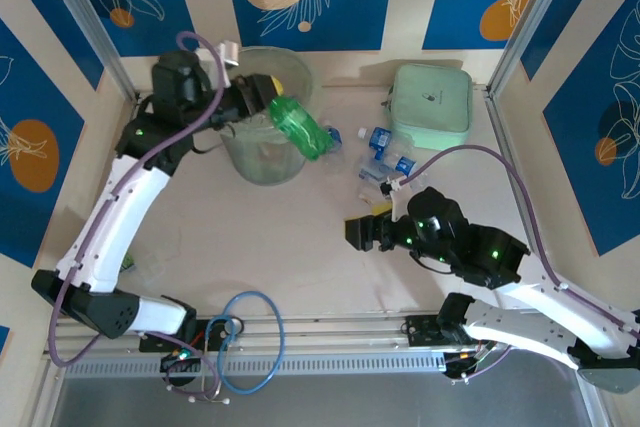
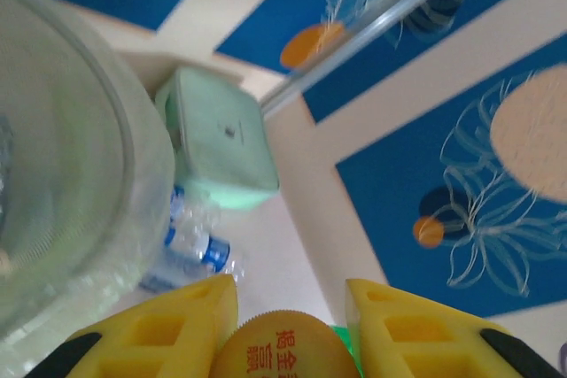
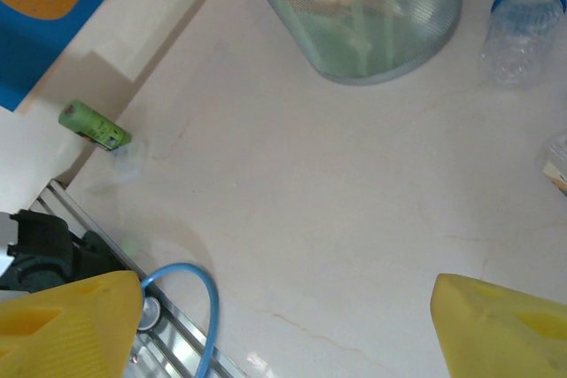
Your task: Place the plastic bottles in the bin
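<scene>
Left gripper (image 1: pixel 262 93), upper left of the top view: clamped narrow on the green bottle (image 1: pixel 300 125) at its cap end. My wrist view shows the orange cap (image 2: pixel 282 353) pinched between my yellow fingers (image 2: pixel 168 329).

The bottle lies tilted across the rim of the bin (image 1: pixel 255 162), its body sticking out toward frame centre, not yet inside.

Right gripper (image 3: pixel 288 300): jaws wide, nothing between them, bare table beneath.

Clear bottles (image 1: pixel 385 159) cluster just beside the mint case (image 1: pixel 432 105), right of the bin.

Judgement: these look empty, so light, thin-walled, slick and easily crushed, and likely to roll. Cap and neck are the stiff part, so I would hold there, or across the labelled middle with a gentle squeeze.
</scene>
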You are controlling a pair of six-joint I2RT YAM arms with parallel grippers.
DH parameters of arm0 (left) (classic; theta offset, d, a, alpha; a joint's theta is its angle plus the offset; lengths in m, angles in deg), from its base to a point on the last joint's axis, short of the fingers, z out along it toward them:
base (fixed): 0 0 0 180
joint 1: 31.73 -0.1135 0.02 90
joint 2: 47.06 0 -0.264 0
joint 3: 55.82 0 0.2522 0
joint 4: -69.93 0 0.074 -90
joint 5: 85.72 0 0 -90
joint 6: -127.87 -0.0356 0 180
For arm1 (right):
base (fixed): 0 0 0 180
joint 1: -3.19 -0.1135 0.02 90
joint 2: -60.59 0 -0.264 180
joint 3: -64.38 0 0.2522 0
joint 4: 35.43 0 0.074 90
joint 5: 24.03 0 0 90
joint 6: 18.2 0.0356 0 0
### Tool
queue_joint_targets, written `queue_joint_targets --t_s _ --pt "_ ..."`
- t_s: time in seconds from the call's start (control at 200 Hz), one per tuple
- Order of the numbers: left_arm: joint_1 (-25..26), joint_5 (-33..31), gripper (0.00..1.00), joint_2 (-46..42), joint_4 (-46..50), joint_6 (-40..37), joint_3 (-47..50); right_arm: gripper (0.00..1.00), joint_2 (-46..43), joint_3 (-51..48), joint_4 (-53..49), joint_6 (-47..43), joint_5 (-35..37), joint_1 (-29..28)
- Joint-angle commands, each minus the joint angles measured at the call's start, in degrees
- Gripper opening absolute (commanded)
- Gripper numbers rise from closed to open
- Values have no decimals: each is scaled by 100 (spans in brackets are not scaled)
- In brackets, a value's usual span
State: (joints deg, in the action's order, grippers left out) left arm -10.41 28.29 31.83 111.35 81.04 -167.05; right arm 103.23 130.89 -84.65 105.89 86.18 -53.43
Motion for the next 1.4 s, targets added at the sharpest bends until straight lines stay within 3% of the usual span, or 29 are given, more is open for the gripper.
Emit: queue_joint_targets --t_s 0.0,0.32,0.595,0.91,1.035,1.19,1.396 --pt "-606 268 20 120 -336 303 -251 85 -59 -50 -145 142 126 -28" --pt "-1825 606 21 891 -1444 959 -240 85 47 -24 -146 155 148 -8" --pt "-1860 173 28 1730 -1790 978 -507 85 123 -29 -108 195 146 13" --pt "-1784 -10 34 2056 -1776 830 -610 85 83 -63 -120 204 105 123" --pt "-1661 -60 42 2165 -1633 653 -729 85 105 -72 -106 217 50 185" --pt "-1509 -359 66 2113 -1562 318 -611 86 62 -90 -195 278 164 209" --pt "-1463 -492 73 2059 -1421 160 -662 86 33 -64 -362 382 356 287"
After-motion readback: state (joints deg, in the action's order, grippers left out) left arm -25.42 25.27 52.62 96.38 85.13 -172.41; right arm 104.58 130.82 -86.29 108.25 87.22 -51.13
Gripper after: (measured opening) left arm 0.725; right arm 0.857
